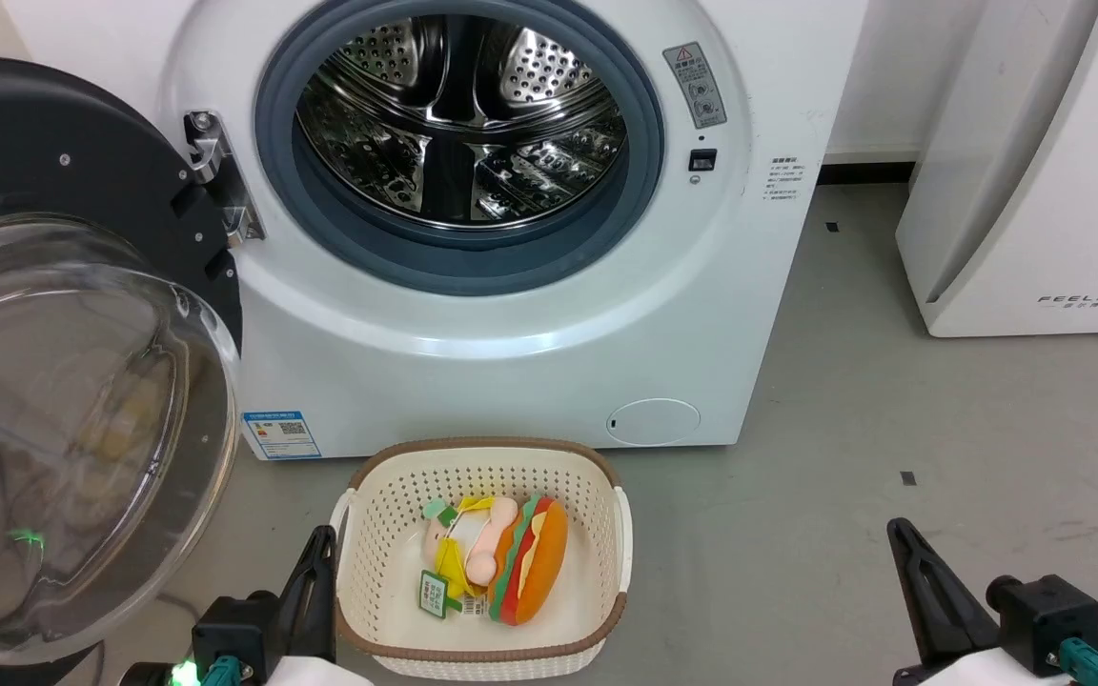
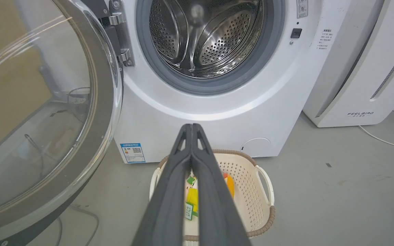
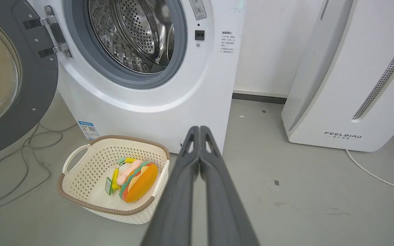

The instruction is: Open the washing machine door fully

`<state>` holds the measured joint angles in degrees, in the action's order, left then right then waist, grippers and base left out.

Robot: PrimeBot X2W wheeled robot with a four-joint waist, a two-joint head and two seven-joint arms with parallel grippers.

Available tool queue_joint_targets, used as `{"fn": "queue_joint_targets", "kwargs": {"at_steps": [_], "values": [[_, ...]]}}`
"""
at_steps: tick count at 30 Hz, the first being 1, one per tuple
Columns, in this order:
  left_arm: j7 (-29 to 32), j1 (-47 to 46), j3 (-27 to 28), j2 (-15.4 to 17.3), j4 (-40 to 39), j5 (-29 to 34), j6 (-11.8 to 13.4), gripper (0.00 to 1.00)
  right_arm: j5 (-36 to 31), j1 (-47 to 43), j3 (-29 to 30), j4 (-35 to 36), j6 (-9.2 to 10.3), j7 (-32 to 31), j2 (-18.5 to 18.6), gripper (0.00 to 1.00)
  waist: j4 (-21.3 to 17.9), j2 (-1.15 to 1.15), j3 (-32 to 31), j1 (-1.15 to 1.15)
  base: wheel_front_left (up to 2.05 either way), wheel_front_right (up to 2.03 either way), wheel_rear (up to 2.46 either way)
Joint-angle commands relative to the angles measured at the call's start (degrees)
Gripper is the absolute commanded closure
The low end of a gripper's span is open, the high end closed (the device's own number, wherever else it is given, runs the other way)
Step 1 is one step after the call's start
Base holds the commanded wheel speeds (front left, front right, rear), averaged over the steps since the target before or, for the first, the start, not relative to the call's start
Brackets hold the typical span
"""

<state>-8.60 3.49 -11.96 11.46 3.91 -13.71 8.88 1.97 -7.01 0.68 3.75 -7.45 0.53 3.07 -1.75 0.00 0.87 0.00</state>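
Note:
The washing machine door (image 1: 53, 314) hangs swung wide to the left on its hinge (image 1: 220, 176), black rim and clear bulging glass bowl facing me; it is also in the left wrist view (image 2: 39, 112) and the right wrist view (image 3: 5, 78). The white washing machine (image 1: 473, 314) shows its grey rubber ring and steel drum (image 1: 463, 114). My left gripper (image 1: 320, 543) sits low at the lower left, shut and empty, its tips (image 2: 192, 127) pressed together. My right gripper (image 1: 897, 534) is at the lower right, shut and empty, tips (image 3: 199, 129) together. Neither touches the door.
A cream perforated basket (image 1: 606, 495) with a plush burger toy (image 1: 530, 562) stands on the grey floor before the machine, between my grippers. A white FEELBIRD appliance (image 1: 1035, 171) stands at the right. Cables (image 3: 22, 153) lie on the floor under the door.

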Motion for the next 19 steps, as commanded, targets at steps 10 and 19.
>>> {"fn": "queue_joint_targets", "kwargs": {"at_steps": [10, 19], "values": [[0.8, -0.5, 1.3, -0.8, -0.5, 1.5, -0.8, 1.0, -0.3, 0.9, -0.1, -0.4, 0.0, -0.1, 0.0, 1.0, 0.1, 0.0, -0.1, 0.0, 0.0, 0.0, 0.0], [1.5, -0.8, 2.2, -1.5, -0.8, 2.5, -1.5, 1.0, -0.4, 1.5, -0.1, -0.7, -0.01, -0.1, 0.0, 1.0, 0.3, 0.0, -0.1, 0.0, 0.0, 0.0, 0.0]]}}
